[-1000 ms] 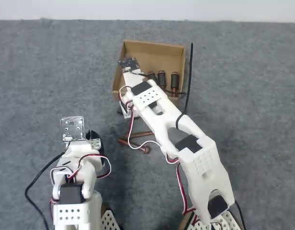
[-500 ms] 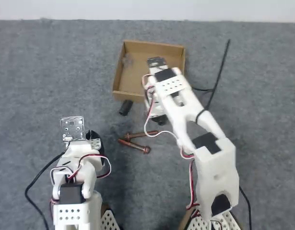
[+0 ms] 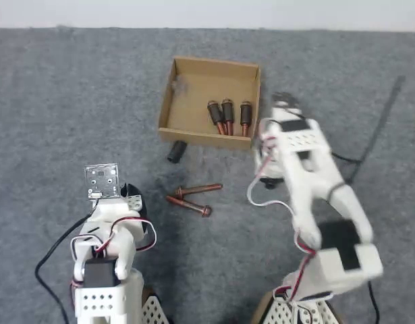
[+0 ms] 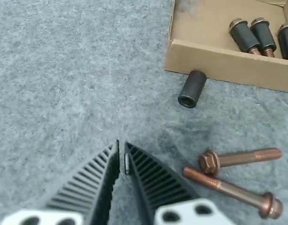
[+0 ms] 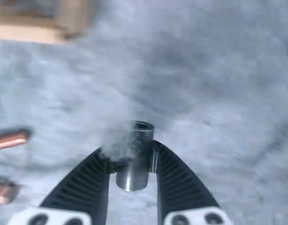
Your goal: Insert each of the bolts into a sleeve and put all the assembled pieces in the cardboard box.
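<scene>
— While I tag the left side, what's the right gripper (image 5: pixel 129 151) got?
— Dark sleeve (image 5: pixel 133 173), pinched between both fingers, open end pointing away from the wrist. It sits over grey carpet (image 3: pixel 72 88), at about 4 o'clock from the cardboard box (image 3: pixel 194 101).
— Box contents?
— Three assembled pieces (image 3: pixel 227 116), side by side toward the box's 3 o'clock side, dark sleeved ends at 12, copper ends at 6. Rest of the floor is bare cardboard.
— Anything loose?
— One loose sleeve (image 3: pixel 177 151) lying on its side on the carpet, just outside the box wall at 7 o'clock; can't tell if it touches the wall. Two bolts (image 3: pixel 194 196) at 6 o'clock from the box, lying close together in a narrow V with heads at opposite ends, well apart from both grippers.
— Left gripper (image 4: pixel 121 154)?
— Jaws pressed together, nothing between them, tips over bare carpet. Bolts are at roughly 3 o'clock from its tips, loose sleeve at about 1.
— Left arm (image 3: pixel 109 223) position?
— Folded low at 7 o'clock of the table, near its base.
</scene>
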